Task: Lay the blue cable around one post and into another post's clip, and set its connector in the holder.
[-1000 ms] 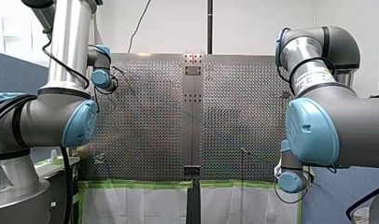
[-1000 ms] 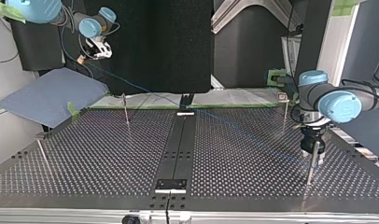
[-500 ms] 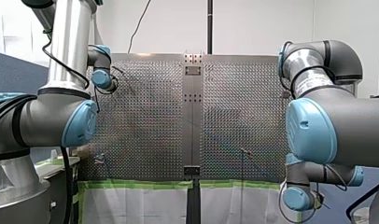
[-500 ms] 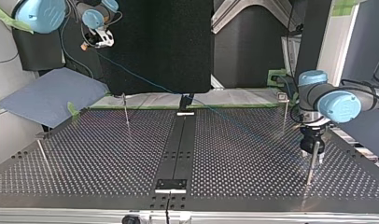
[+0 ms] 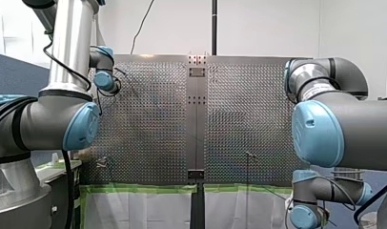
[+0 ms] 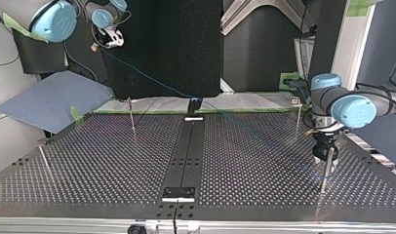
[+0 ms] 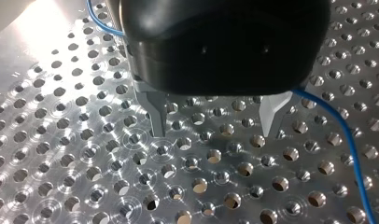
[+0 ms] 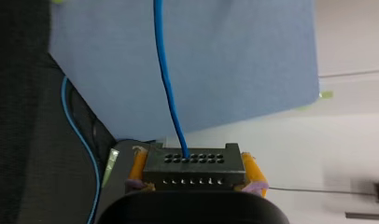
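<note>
1. Two yellow pads [image 8: 137, 164] of my right gripper [image 8: 192, 170] were clenched on the black rectangular connector block [image 8: 192, 161], one pad on each side of it.
2. The thin blue cable [image 8: 166, 79] left the block's row of holes and ran straight ahead of the gripper.
3. In the top view this gripper hung at the upper left of the frame, off the perforated metal table [image 6: 89, 165]. The cable sloped from it down to the table's far edge near the centre, then faintly across the right half.
4. My left gripper [image 7: 215, 119] was released, its metal fingers [image 7: 156, 109] spread wide above the table's holes with nothing between them. The cable passed just outside one finger.
5. In the top view it stood at the right of the frame, at a thin upright metal post [image 6: 324, 171].
</note>
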You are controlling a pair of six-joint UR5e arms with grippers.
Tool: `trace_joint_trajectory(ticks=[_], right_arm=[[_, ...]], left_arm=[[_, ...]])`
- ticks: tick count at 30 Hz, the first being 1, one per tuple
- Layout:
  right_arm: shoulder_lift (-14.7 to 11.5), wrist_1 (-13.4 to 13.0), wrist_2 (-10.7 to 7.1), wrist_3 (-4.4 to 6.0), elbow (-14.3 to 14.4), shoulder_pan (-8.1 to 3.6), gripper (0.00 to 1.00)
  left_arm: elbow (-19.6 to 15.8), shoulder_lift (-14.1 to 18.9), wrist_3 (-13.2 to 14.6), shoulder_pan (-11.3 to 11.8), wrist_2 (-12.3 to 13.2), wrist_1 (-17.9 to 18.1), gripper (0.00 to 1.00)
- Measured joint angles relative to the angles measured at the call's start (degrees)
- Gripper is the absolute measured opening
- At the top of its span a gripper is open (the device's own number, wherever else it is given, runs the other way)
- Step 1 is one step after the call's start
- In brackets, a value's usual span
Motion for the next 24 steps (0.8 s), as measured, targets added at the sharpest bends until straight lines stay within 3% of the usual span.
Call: trace_joint_trajectory(ticks=[9, 15, 24], right_arm=[[4.3, -0.9, -4.29, -1.10, -1.3, 0.21, 0.00], [7.1, -1.6, -7.23, -2.41, -1.6, 0.30, 0.00], [4.7, 0.7, -11.69, -3.59, -1.6, 1.49, 0.00]], left_arm=[[0.0, 0.0, 0.0, 0.0, 0.0, 0.0, 1.00], [0.0, 0.0, 0.0, -0.1, 0.0, 0.0, 1.00], [0.0, -0.3, 0.0, -0.2, 0.1, 0.0, 1.00]])
